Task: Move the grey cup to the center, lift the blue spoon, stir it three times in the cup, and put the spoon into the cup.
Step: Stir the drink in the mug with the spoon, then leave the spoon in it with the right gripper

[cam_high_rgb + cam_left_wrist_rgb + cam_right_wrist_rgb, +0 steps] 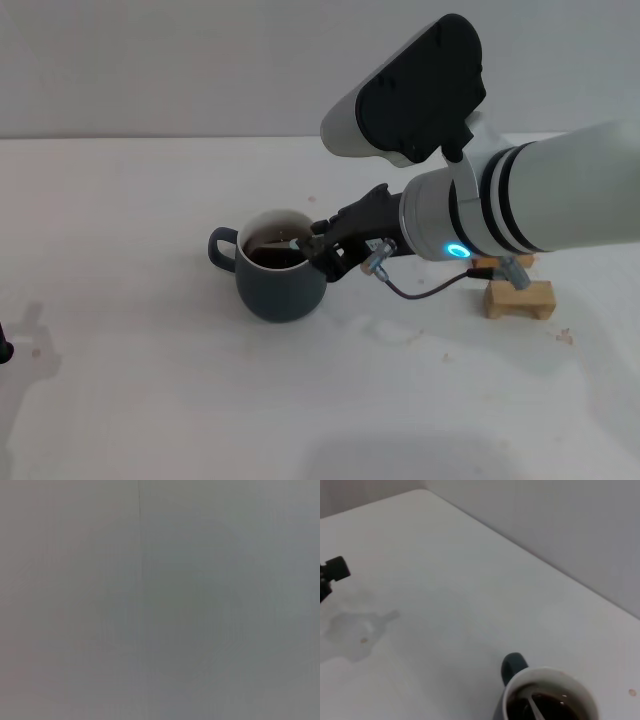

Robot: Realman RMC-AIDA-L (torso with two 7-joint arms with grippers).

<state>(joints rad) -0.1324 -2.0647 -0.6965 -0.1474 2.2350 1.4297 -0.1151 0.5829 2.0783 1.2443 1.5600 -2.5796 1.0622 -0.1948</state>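
Near the desk (150, 400) middle we see the cup (280, 285), handle at 9 o'clock, already placed. Our right gripper (318, 250) at its 3 o'clock rim grasps the spoon (534, 706), bowl in the liquid: stirring or releasing remains, we judge. Left gripper (5, 350) idles at 9 o'clock.

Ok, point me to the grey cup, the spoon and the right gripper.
grey cup (280, 290): head view, on its outer front wall.
blue spoon (535, 708): right wrist view, on the metal neck dipping into the dark liquid.
right gripper (322, 252): head view, at its fingertips by the cup's rim.
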